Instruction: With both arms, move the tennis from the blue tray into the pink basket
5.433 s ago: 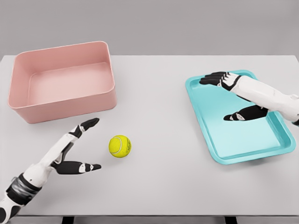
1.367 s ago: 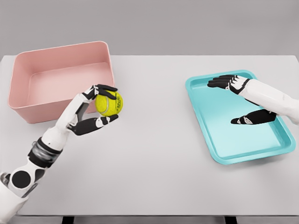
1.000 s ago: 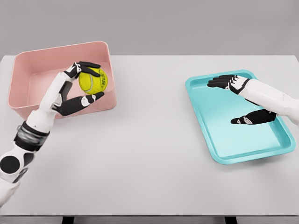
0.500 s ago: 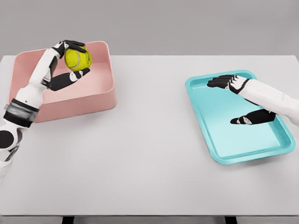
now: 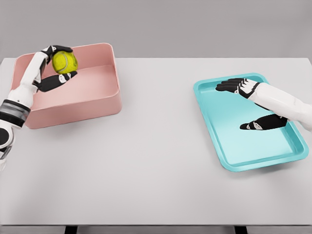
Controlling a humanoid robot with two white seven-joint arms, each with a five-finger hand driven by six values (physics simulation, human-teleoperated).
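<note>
My left hand [image 5: 57, 66] is shut on the yellow-green tennis ball [image 5: 65, 62] and holds it in the air over the back left part of the pink basket [image 5: 92, 100]. The basket stands at the table's far left, and nothing lies on its visible floor. The blue tray [image 5: 234, 158] lies at the right with nothing in it. Over the tray hovers my right hand [image 5: 243, 105], open, with its fingers spread and pointing left.
The grey table [image 5: 156, 161] stretches between basket and tray. Its front edge runs along the bottom of the view. Behind the table is a plain grey wall.
My left hand has carried the ball up from the table and leftward, deeper over the basket. The right hand has stayed over the tray.
</note>
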